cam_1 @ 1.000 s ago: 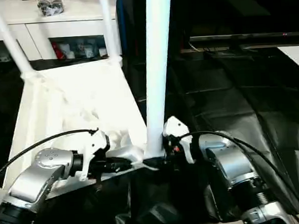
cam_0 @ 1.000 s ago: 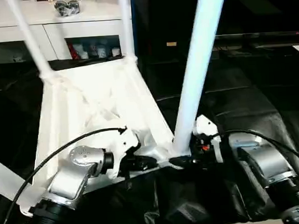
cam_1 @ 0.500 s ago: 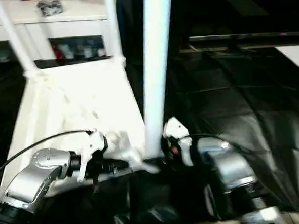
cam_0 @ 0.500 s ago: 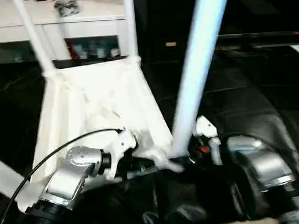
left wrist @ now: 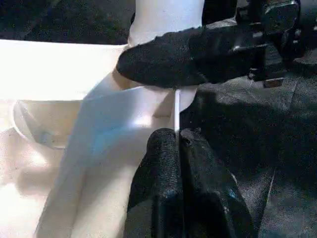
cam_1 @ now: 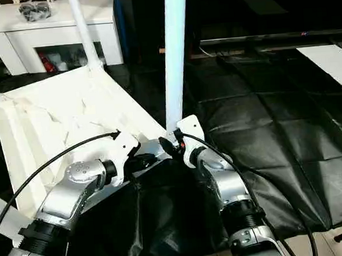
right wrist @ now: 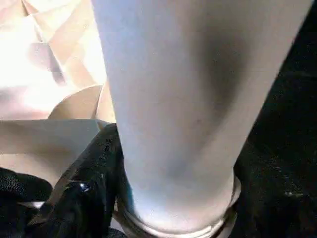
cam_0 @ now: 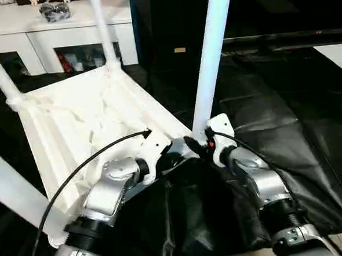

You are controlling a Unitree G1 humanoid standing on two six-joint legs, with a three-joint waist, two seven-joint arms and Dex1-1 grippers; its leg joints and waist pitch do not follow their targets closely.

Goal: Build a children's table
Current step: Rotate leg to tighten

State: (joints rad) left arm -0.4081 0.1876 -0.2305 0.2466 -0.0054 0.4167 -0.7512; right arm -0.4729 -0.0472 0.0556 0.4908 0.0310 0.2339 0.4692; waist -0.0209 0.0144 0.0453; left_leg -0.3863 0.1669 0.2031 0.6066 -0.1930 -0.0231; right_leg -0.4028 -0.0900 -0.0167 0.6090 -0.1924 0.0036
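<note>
While table top (cam_1: 60, 120) lies underside-up, nearest leg (cam_0: 210, 59) stands upright, long axis vertical

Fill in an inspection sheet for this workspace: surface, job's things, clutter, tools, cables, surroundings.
Surface: black sheet, creased, under the work.
Job's things: children's table top upside down, ribbed underside up; near leg upright in the corner socket by the tools; two far legs stand in the far corners; a fourth leg crosses the left edge of the head view.
Clutter: nothing seen on the sheet.
Tools: left tool shut on the thin rim of the top; right tool closed around the near leg's base.
Cables: black cable arches over the left forearm; another loops along the right forearm.
Surroundings: white cabinet behind, small items on it.
</note>
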